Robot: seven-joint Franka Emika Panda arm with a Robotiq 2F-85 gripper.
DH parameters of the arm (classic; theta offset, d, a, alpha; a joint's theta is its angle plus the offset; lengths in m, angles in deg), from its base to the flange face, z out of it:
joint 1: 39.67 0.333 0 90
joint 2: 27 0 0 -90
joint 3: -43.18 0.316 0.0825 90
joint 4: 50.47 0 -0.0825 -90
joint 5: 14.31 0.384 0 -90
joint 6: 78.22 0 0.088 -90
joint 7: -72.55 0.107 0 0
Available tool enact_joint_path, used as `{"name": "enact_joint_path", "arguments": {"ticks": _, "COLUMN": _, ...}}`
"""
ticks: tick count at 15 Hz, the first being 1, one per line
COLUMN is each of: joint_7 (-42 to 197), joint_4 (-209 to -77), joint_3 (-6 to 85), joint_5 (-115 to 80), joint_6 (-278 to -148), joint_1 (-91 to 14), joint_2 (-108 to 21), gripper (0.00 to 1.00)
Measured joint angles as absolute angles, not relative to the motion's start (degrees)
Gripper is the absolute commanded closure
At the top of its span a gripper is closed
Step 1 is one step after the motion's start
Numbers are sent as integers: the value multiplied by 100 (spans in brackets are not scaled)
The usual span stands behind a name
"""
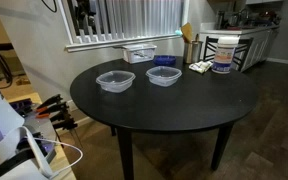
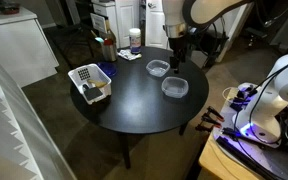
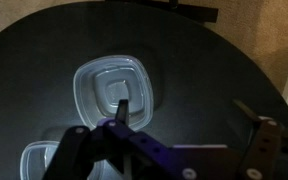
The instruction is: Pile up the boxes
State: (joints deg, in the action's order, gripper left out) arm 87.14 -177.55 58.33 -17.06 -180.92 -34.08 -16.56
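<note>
Standing wide apart with nothing between them, the fingers [image 3: 124,108] hang over the dark round tabletop [image 3: 214,50]. The tip of one shows against the middle of a box [image 3: 102,78], but it is well above and does not touch. This box is shallow clear plastic, rounded-square, with a thick rim and a stepped floor. A second box [image 3: 36,160] of the same kind lies near it, cut off by the wrist view's lower edge. Both exterior views show two boxes [image 1: 115,80] in all, upright, side by side and apart, neither on the other. One white basket [image 1: 139,52] and one white pail [image 1: 222,55] with a blue label stand toward the tabletop's edge
</note>
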Motion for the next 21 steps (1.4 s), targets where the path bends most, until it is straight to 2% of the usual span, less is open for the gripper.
{"name": "enact_joint_path", "arguments": {"ticks": 6, "joint_7": 8714, "joint_4": -17802, "joint_3": 5760, "joint_5": -1706, "joint_6": -18304, "joint_1": -3376, "joint_2": -1705, "gripper": 0}}
{"name": "enact_joint_path", "arguments": {"ticks": 21, "joint_7": 8437, "joint_4": -18493, "joint_3": 5097, "joint_5": -1585, "joint_6": -21898, "joint_1": -3371, "joint_2": -3727, "gripper": 0}}
